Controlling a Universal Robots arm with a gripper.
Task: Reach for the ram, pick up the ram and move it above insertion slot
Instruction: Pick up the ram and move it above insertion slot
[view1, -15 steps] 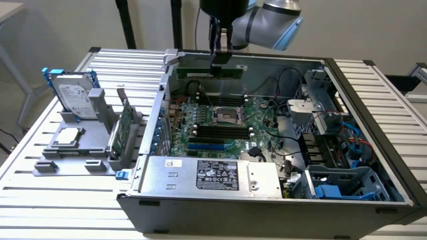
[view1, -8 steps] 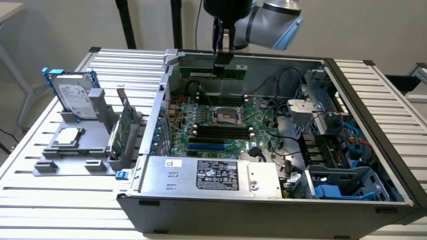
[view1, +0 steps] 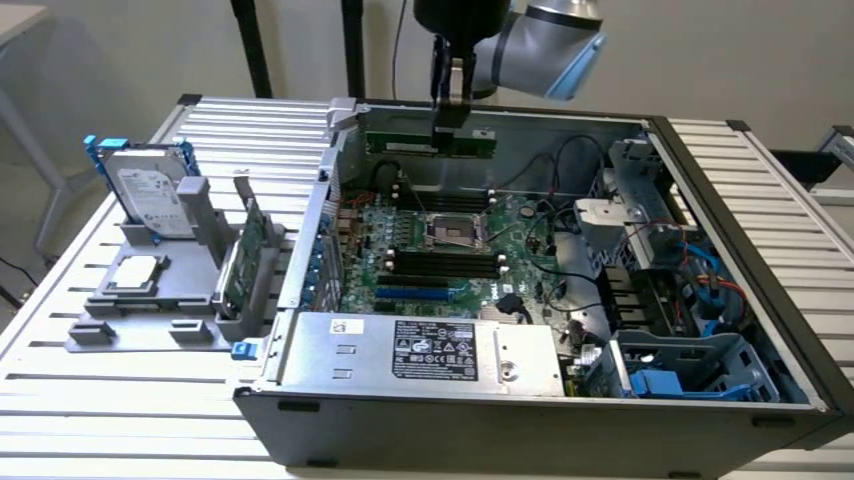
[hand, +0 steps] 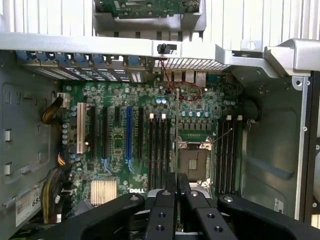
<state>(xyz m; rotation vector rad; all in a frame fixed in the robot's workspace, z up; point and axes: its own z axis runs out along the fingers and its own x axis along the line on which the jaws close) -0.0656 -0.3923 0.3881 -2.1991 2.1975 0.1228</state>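
The gripper (view1: 451, 110) hangs over the far side of the open computer case (view1: 747, 300), clenched on the ram (view1: 430, 144), a thin green stick held level just above the far wall. In the wrist view the fingers (hand: 165, 200) stand pressed close together above the motherboard (hand: 145, 145).

Judgement: pickup is done; the carry toward the insertion slot is the step in hand. The black memory slots (view1: 447, 262) lie nearer, beside the processor socket (view1: 454, 230), so the stick must travel nearward and line up along a slot.

Obstructions: loose cables (view1: 574, 220) at the exterior view's right. The hard drive (view1: 147, 190) and expansion card (view1: 247, 255) stand outside the case on the left, side by side.
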